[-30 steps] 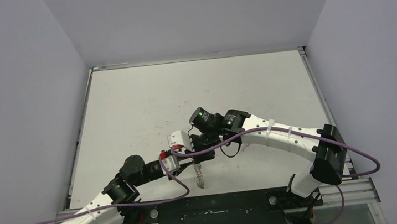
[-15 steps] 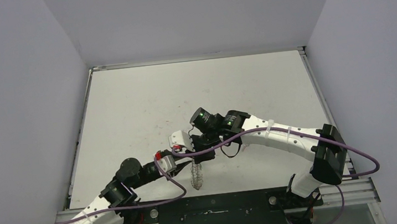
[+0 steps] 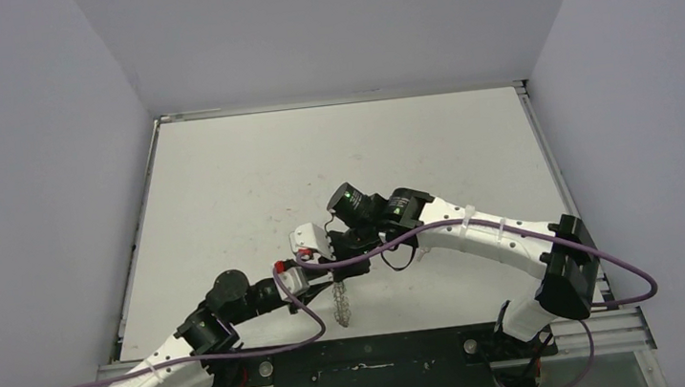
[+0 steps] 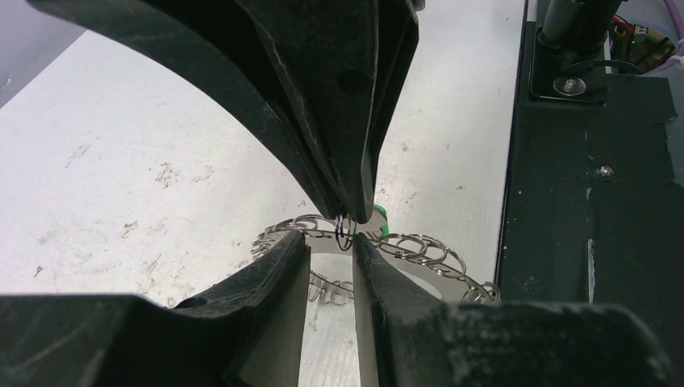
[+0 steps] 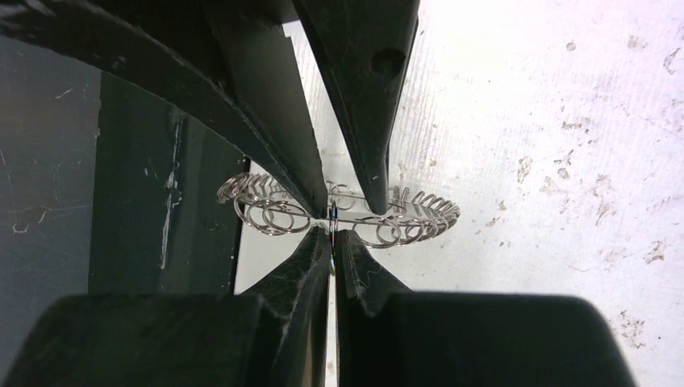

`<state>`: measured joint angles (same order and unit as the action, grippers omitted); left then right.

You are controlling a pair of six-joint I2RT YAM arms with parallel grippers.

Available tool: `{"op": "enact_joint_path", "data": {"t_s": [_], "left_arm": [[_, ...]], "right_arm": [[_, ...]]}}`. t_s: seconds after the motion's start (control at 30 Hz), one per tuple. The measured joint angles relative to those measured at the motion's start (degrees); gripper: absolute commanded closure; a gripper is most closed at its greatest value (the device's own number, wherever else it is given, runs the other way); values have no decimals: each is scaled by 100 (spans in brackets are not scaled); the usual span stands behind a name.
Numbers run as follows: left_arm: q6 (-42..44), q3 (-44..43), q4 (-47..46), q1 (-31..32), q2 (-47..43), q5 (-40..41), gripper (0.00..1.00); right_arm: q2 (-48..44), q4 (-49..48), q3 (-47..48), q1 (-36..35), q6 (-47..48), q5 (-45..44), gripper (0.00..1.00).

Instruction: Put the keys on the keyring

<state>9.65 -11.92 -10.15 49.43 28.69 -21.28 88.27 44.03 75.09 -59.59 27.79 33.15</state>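
The keyring [image 3: 341,304], a silvery ring fringed with wire loops, hangs just above the table near its front edge. My left gripper [image 3: 322,287] is part open at its rim; in the left wrist view the keyring [image 4: 419,250] runs across the fingertips of that gripper [image 4: 331,246]. My right gripper [image 3: 334,269] meets it from the far side, shut on the keys. A green tag [image 4: 381,214] peeks out behind the right gripper [image 4: 351,218]. In the right wrist view a thin sliver of the keys [image 5: 332,222] sits in the right gripper [image 5: 332,238], touching the keyring [image 5: 403,226]. The left gripper [image 5: 347,205] comes in from the side.
The white table [image 3: 335,156] is scuffed and enclosed by grey walls on three sides. A black mounting strip [image 3: 367,369] runs along the near edge, right below the hanging keyring; it shows as a dark panel [image 4: 597,201] in the left wrist view.
The left arm drew back slightly to the left, then returned, and the keyring turned a little as it hangs. The right arm has held still. Both grips are unchanged.
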Motion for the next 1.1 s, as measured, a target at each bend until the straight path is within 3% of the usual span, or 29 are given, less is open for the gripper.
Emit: {"op": "enact_joint_path", "data": {"t_s": [0.4,0.83,1.1], "left_arm": [[0,0,-70,0,223,-98,76],[-26,-2,-341,2,409,-216,83],[-42,-13,-350,2,457,-262,81]], "right_arm": [[0,107,122,-24,-11,13,100],[22,214,181,-48,7,7,100],[66,245,205,-48,4,0,100]]}}
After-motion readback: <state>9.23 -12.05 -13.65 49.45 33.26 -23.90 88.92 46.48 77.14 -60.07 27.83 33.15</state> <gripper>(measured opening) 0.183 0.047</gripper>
